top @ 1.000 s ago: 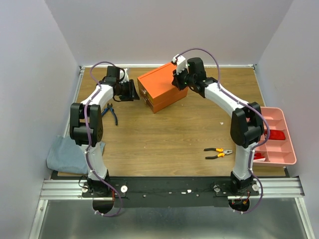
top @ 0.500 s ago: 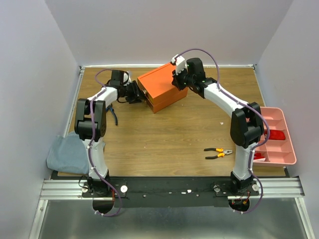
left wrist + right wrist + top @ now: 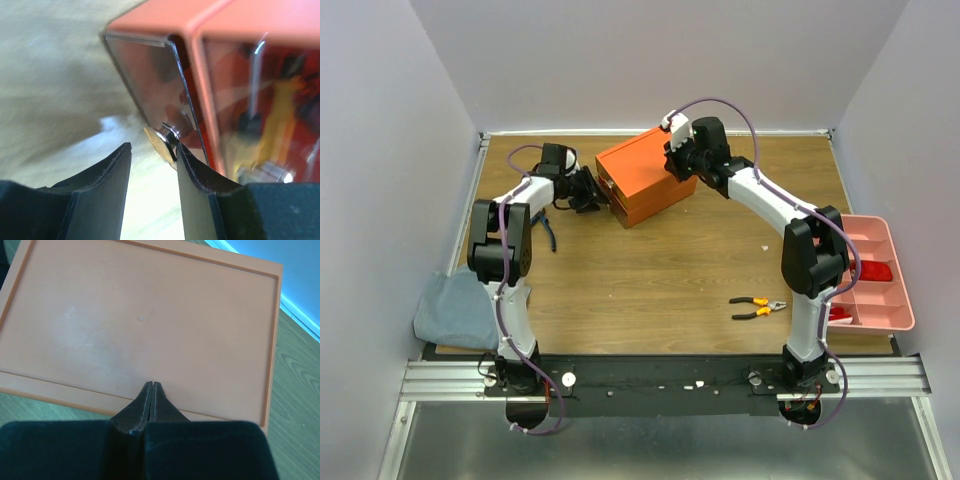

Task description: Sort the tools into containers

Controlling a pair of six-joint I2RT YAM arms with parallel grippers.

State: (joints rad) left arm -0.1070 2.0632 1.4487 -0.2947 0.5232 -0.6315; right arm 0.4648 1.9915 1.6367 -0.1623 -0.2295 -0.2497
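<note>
Hovering right at the end face of the orange box (image 3: 645, 175), the left gripper (image 3: 152, 150) has its jaws spread. And look where the knob (image 3: 166, 141) sits: inside the gap but not centred, tucked up against the finger (image 3: 197, 190) on the box side, with daylight between it and the other one. That little metal knob stands out from the clear drawer front (image 3: 145, 75) with its stem pointing back toward the left arm. By my reckoning, then, the pull runs straight out from that face. The left arm is plainly the nearer one for this, and nothing is pinched yet. I'd say the next move asks for a small sideways nudge to centre the knob, then a squeeze.

Up top, the right gripper (image 3: 151, 389) has its jaws pressed together, tips over the lid close to one long edge. Whether they touch it I can't tell, though it looks placed to steady the box.

Through the other drawer's front, blurred, a yellow-handled tool (image 3: 280, 110) is already inside. Out on the table (image 3: 670, 270), orange-handled pliers (image 3: 757, 307) lie near the right arm's base and blue-handled pliers (image 3: 545, 230) lie beside the left arm. The pink tray (image 3: 903, 285) sits at the right edge, well apart from the box.
</note>
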